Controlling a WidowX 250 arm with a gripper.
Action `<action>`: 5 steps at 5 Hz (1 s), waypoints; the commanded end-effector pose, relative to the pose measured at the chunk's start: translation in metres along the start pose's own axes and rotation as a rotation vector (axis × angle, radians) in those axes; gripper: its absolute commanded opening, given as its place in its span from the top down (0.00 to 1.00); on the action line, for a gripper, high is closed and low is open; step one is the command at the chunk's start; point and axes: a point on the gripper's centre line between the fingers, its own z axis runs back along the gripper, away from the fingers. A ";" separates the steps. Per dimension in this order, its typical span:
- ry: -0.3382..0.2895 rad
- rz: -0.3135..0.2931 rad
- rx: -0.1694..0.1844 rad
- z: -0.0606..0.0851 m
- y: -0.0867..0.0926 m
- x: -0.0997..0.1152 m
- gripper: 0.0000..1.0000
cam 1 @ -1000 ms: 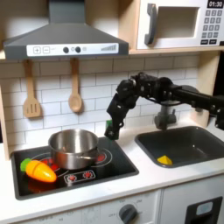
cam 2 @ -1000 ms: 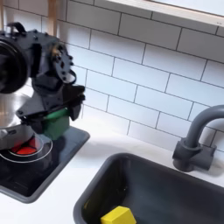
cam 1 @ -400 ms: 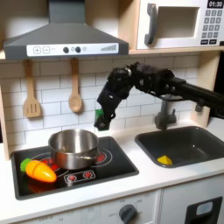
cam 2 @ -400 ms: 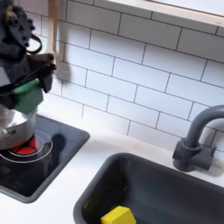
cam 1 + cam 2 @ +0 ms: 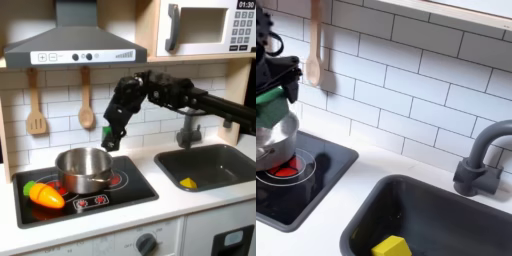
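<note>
In the first exterior view, the claw hangs at the end of the black arm, just above the right rim of the steel pot. The pot stands on the black stove top, and it is the landmark here: the claw is above it and a little to its right, not touching it. Something green sits at the tip of the claw, but this view is too small to tell what it is. To the left of the pot, close to its wall, lies a toy vegetable in orange, yellow and green. Its long axis runs diagonally to the front edge of the stove. To the right of the pot, well apart, is the dark sink with a small yellow piece inside.

In the second exterior view, the claw is at the left edge, clenched on a green object. This grasp is clearer here than in the first exterior view. The pot is directly below the green object, near it, and I cannot tell if they touch. The yellow piece lies in the sink, far to the right of the pot. A wooden spoon hangs on the tile wall above the pot.
</note>
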 end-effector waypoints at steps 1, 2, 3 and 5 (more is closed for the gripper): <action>0.009 0.059 0.012 -0.005 0.023 0.018 1.00; 0.015 0.073 0.005 -0.008 0.027 0.023 1.00; 0.025 0.077 0.016 -0.015 0.033 0.028 1.00; 0.055 0.064 0.027 -0.033 0.029 0.029 1.00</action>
